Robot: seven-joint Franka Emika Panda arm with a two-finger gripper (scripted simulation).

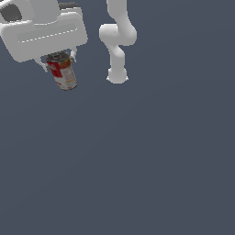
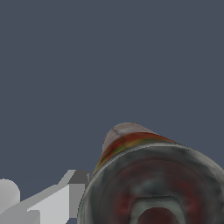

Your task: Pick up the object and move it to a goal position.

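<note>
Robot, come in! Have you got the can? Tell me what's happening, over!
Gripper shut on the can. Can hangs tilted, top rim up by the fingers. Nothing else near it.

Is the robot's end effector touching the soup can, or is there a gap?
Touching. In the exterior view the end effector has a finger pressed against each side of the can, just below its dark rim, and the can hangs tilted with nothing visibly supporting it.

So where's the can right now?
In the exterior view the can is at upper left, held tilted in the tool, to the left of the arm's base.
</note>
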